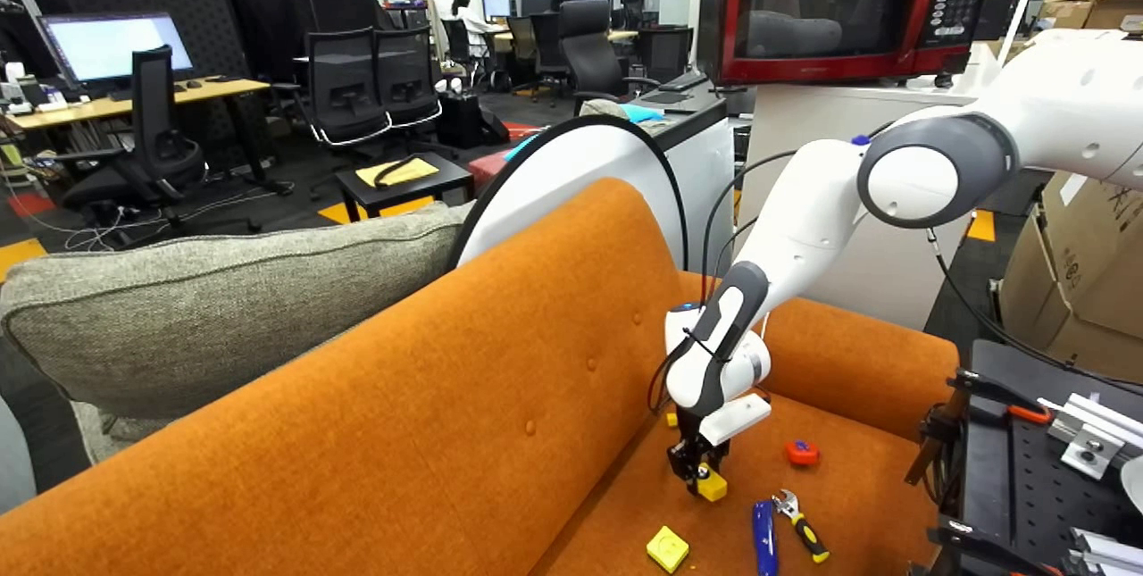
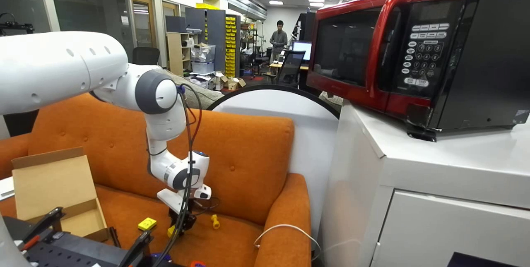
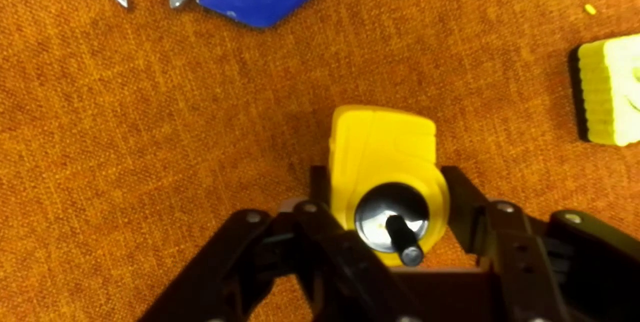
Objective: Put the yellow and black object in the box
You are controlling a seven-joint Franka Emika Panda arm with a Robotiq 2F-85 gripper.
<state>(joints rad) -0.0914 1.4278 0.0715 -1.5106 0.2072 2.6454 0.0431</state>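
The yellow and black object [image 3: 382, 147] is a rounded yellow piece with a shiny dark disc and a black knob on top. My gripper [image 3: 386, 189] has a fingertip against each of its two sides and appears shut on it. In both exterior views the gripper [image 1: 702, 471] [image 2: 181, 224] is low over the orange sofa seat, and the object [image 1: 713, 487] [image 2: 170, 231] is partly hidden by it. I cannot tell whether the object touches the seat. The open cardboard box [image 2: 85, 215], lid raised, stands on the left in an exterior view.
A yellow square block with a smile [image 1: 668, 549] [image 3: 620, 90] lies beside the gripper. A blue stick [image 1: 764, 536], an adjustable wrench [image 1: 804, 530] and a red piece [image 1: 802, 453] lie nearby. A small yellow piece [image 2: 215, 221] lies near the backrest [image 2: 236, 151].
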